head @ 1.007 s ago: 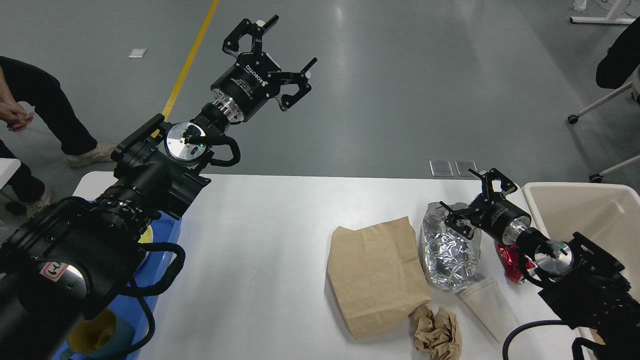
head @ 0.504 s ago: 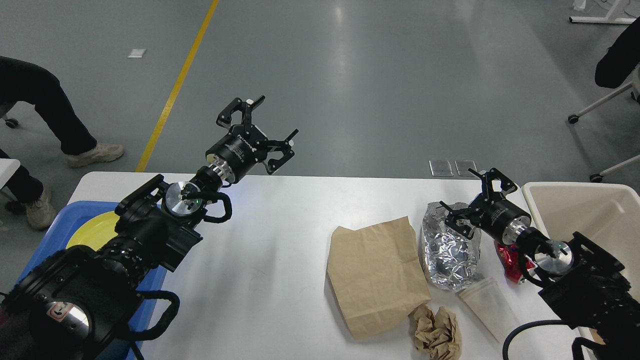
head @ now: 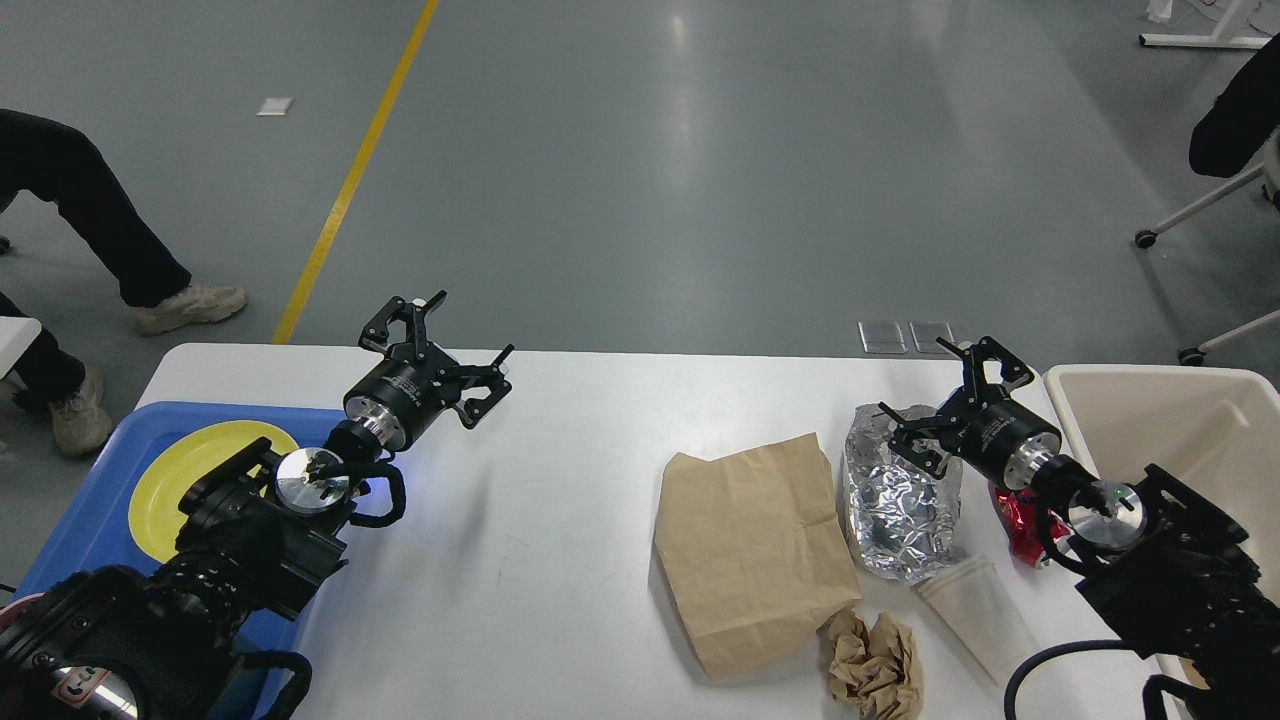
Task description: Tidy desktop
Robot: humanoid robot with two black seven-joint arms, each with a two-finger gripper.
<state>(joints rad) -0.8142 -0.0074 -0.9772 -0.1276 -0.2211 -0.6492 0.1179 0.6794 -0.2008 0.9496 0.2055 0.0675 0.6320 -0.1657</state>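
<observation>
Left claw (head: 444,334) spread wide, empty, above desktop (head: 540,560); right claw (head: 931,386) agape over foil bag (head: 898,505); lettering unreadable.

A blue tray (head: 95,500) sits at 8 o'clock, holding a yellow plate (head: 185,470). Right of centre lies a flat brown paper bag (head: 750,550), with crumpled foil (head: 895,510) touching its right side. A crumpled brown paper wad (head: 872,665) lies at 5 o'clock, beside a white paper cup (head: 975,612) on its side. Something red (head: 1012,522) shows near the cream bin (head: 1165,420) at 3 o'clock. A person's legs (head: 80,215) show at 10 o'clock.
</observation>
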